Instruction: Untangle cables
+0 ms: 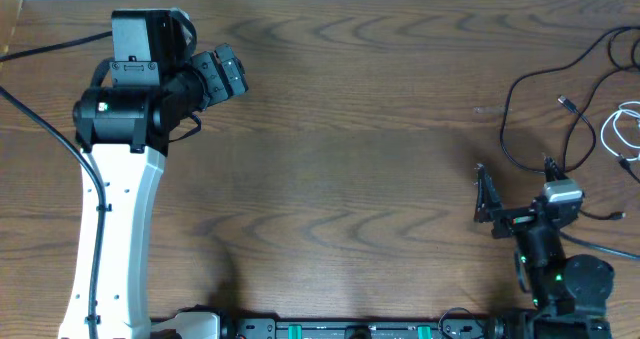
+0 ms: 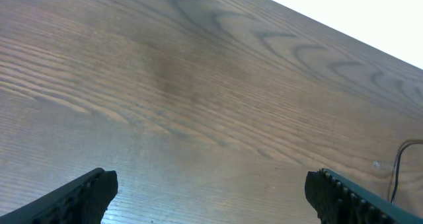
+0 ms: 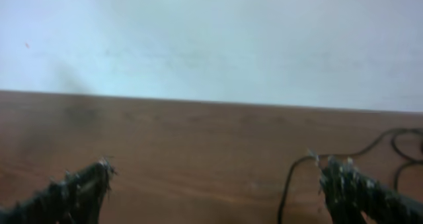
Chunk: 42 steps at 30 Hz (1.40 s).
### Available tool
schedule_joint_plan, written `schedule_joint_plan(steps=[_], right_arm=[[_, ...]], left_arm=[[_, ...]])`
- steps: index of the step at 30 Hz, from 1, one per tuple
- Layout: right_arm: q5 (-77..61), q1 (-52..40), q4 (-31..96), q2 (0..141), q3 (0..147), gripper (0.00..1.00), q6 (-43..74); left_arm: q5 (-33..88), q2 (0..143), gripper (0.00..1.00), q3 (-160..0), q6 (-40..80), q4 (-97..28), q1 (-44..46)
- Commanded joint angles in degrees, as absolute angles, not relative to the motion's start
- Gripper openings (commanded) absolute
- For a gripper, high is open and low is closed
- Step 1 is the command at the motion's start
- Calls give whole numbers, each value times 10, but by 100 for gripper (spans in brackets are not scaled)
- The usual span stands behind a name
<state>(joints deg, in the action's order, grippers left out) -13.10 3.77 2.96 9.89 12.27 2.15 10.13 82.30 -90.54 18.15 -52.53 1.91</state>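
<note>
The thin black cable (image 1: 508, 109) lies in loose loops at the table's right side. The shorter white cable (image 1: 624, 129) curls beside it at the right edge, with the black one running to the left of it. My right gripper (image 1: 517, 184) stands open just in front of the black loop's near end, holding nothing. In the right wrist view the black cable (image 3: 287, 184) rises just inside the right finger (image 3: 360, 194), with the right gripper (image 3: 215, 184) over bare wood. My left gripper (image 1: 238, 73) is open at the far left, far from the cables. In the left wrist view the left gripper (image 2: 211, 194) is empty, and a bit of black cable (image 2: 396, 168) shows at the right edge.
The wooden table (image 1: 340, 149) stretches between the two arms. The left arm's white link (image 1: 120, 239) and its thick black wire (image 1: 40, 129) take up the left side. The right arm's base (image 1: 565, 284) sits at the front right edge.
</note>
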Motion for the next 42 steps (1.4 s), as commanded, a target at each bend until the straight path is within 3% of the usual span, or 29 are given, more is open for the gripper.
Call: schedule_joint_plan(steps=[1, 7, 10, 42], right_arm=[[-133, 33, -15, 72, 71, 99, 23], [-137, 33, -30, 26, 8, 99, 28], [-137, 33, 22, 2, 3, 99, 27], [-136, 31, 32, 3, 3, 99, 27]], left_arm=[[96, 827, 96, -909, 183, -527, 17], [96, 827, 96, -909, 183, -527, 17], [96, 827, 96, -909, 183, -527, 17], [91, 827, 96, -909, 176, -531, 17]])
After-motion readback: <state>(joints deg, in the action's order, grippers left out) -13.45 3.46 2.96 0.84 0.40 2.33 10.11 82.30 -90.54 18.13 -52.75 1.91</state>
